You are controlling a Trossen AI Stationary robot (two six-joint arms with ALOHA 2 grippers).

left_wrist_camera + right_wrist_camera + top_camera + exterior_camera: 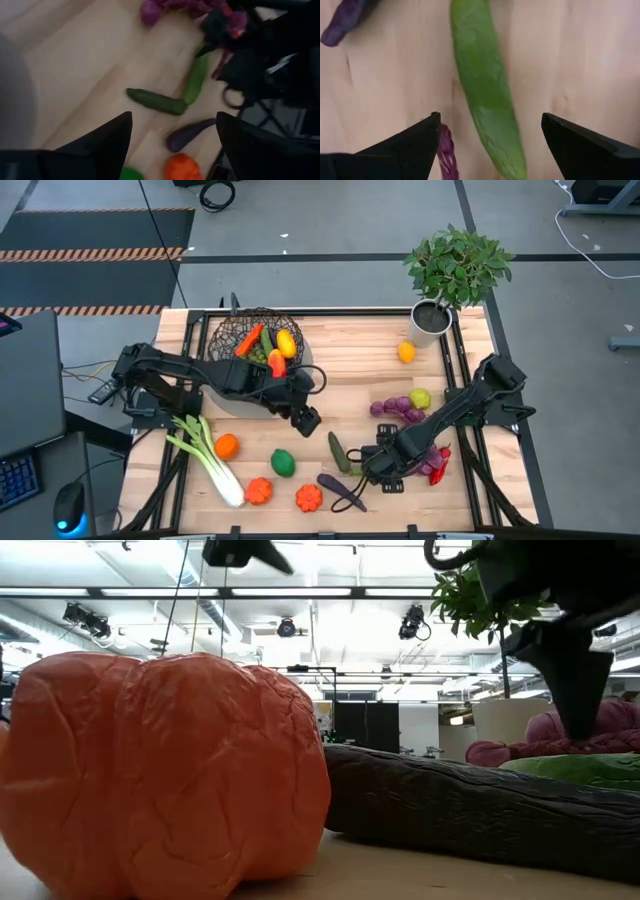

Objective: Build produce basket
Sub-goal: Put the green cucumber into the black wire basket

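The dark wire basket stands at the far left of the table and holds several pieces of produce. My left gripper is open and empty, above the table near the basket's near right side. My right gripper is open, low over the near right part of the table. In the right wrist view a light green cucumber lies on the wood between its fingers, untouched. A darker cucumber and a purple aubergine lie beside it.
A leek, an orange, a lime and two orange pumpkin-like pieces lie at the near left. A braided string of purple onions, a lemon and red chillies lie on the right. A potted plant stands at the far right corner.
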